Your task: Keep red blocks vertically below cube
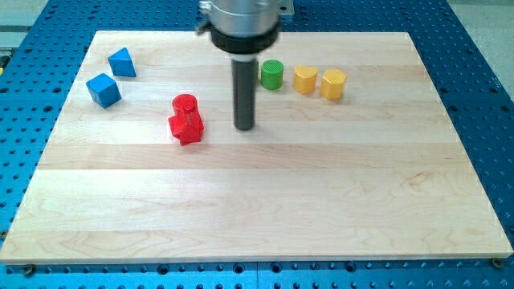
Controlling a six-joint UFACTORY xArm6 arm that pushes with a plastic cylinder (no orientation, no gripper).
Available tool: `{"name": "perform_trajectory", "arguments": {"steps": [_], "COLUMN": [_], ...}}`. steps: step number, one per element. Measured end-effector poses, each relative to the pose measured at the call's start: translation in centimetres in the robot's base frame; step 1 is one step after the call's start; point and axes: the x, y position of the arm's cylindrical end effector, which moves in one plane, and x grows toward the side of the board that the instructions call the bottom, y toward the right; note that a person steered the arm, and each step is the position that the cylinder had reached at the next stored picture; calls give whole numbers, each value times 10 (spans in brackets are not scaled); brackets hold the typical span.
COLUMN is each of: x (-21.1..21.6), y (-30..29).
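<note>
Worktop: pale wooden worktop (265, 201) with plank grain.
Surround: blue perforated base (482, 48).
Blocks: two red blocks (186, 120), two blue blocks (111, 76), one green cylinder (271, 74), two yellow blocks (319, 81).
Rod: dark, my tip (245, 128).

The counter (265, 209) is unobstructed across its lower half, edge to edge. Obstacles occupy the upper band only: blue cube (104, 89) and blue wedge-like block (122, 62) at the view's left; red cylinder (185, 104) touching red block (187, 127); my tip (245, 127) just right of them; green cylinder (271, 74) and two yellow blocks (304, 79) (333, 83) beyond.
</note>
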Motion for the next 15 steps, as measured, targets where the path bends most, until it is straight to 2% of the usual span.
{"name": "perform_trajectory", "arguments": {"steps": [2, 4, 5, 7, 10, 12, 13, 14, 15], "x": [2, -42, -25, 8, -21, -18, -22, -42, 5], "y": [-129, -112, -142, -150, -152, -170, -137, -52, -27]}}
